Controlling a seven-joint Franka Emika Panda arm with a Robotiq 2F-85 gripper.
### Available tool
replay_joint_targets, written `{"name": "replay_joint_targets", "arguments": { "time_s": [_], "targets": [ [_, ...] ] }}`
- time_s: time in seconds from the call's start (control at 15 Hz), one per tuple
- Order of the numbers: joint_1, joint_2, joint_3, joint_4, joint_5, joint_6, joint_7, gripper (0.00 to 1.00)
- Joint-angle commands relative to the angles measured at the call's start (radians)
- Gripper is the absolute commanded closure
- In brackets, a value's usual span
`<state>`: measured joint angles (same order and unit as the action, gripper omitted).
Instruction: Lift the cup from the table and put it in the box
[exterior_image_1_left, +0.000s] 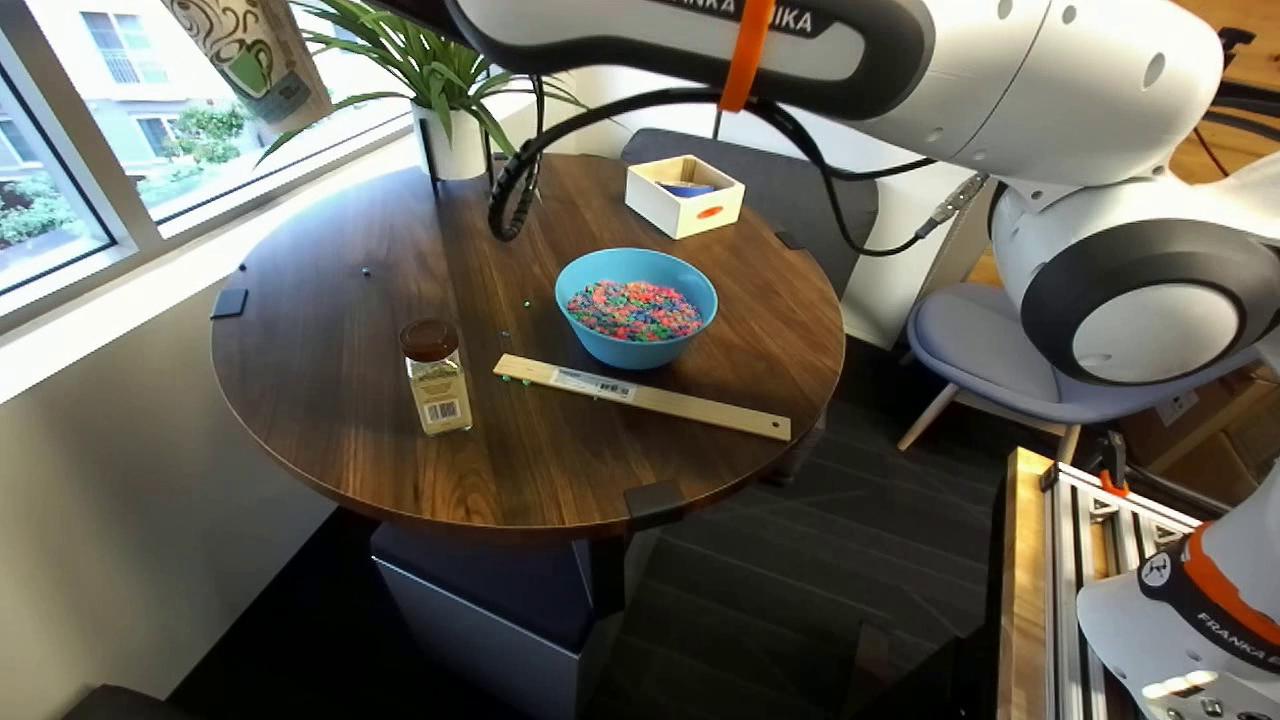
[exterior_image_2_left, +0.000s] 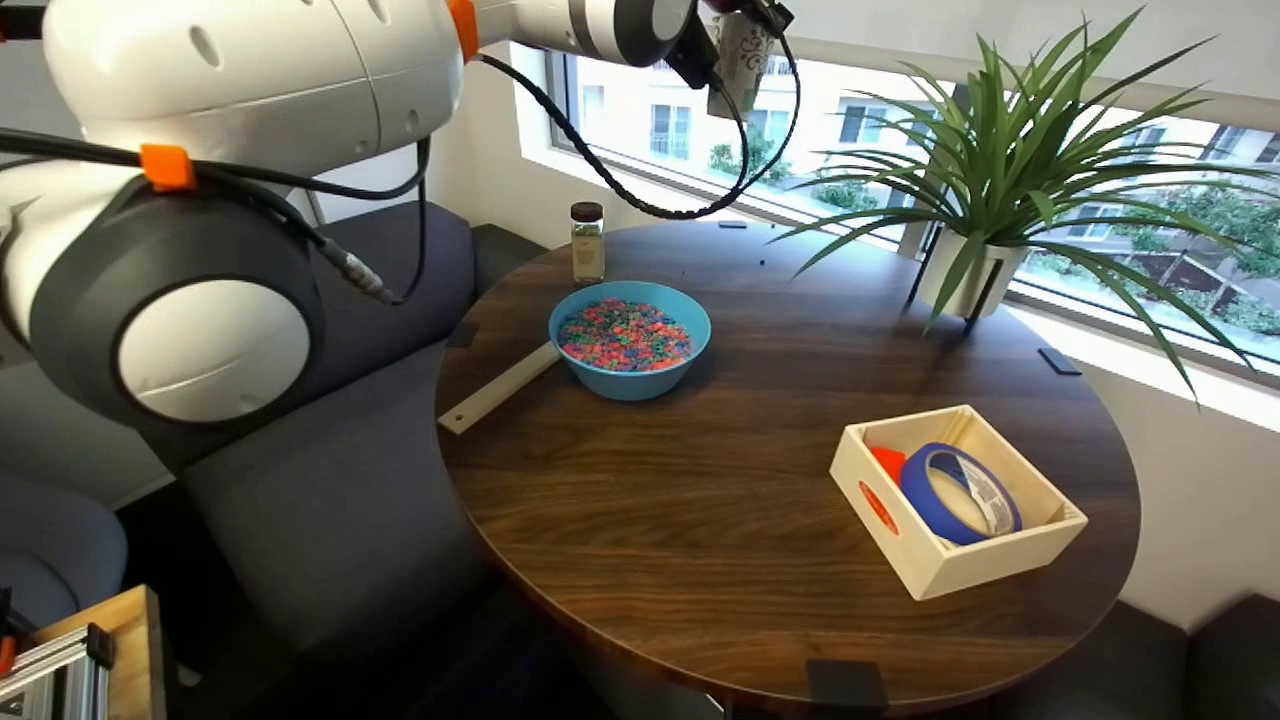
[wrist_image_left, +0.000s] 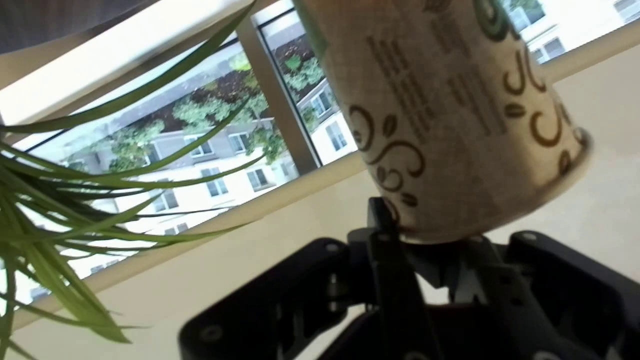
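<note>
The cup (exterior_image_1_left: 250, 60) is white and tapered with brown swirls and green print. It hangs in the air near the window, also seen in an exterior view (exterior_image_2_left: 740, 65). In the wrist view the cup (wrist_image_left: 450, 115) fills the upper right, tilted. My gripper (wrist_image_left: 430, 235) is shut on the cup at its rim end; one fingertip presses its outside, the other is hidden by the cup. In an exterior view the gripper (exterior_image_2_left: 733, 25) is high above the table (exterior_image_2_left: 700, 500). The pale wooden box (exterior_image_2_left: 1000, 563) stands on the table, also in an exterior view (exterior_image_1_left: 655, 205).
Blue tape (exterior_image_2_left: 935, 500) and a red-orange piece (exterior_image_2_left: 888, 462) lie in the box. A blue bowl (exterior_image_1_left: 630, 352) of colored beads, a wooden ruler (exterior_image_1_left: 690, 405) and a brown-capped jar (exterior_image_1_left: 437, 385) are on the table. A leafy plant (exterior_image_2_left: 1000, 200) stands by the window.
</note>
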<state>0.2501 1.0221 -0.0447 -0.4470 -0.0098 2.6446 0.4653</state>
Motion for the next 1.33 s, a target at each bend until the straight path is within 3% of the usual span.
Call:
{"name": "replay_joint_targets", "arguments": {
  "time_s": [0.0,0.13,0.33,0.47,0.67,0.73,1.27],
  "targets": [
    [0.056,0.027,-0.260,-0.001,-0.056,0.017,0.268,0.98],
    [0.075,0.042,-0.354,-0.002,-0.047,-0.017,0.417,0.98],
    [0.065,0.072,-0.317,-0.005,-0.109,0.020,0.568,0.98],
    [0.048,0.063,-0.276,0.004,-0.122,0.000,0.519,0.93],
    [0.049,0.077,-0.259,0.003,-0.118,0.002,0.542,0.93],
    [0.051,0.072,-0.259,-0.005,-0.118,0.006,0.543,0.98],
    [0.022,0.079,-0.247,0.004,-0.134,0.016,0.541,0.98]
  ]
}}
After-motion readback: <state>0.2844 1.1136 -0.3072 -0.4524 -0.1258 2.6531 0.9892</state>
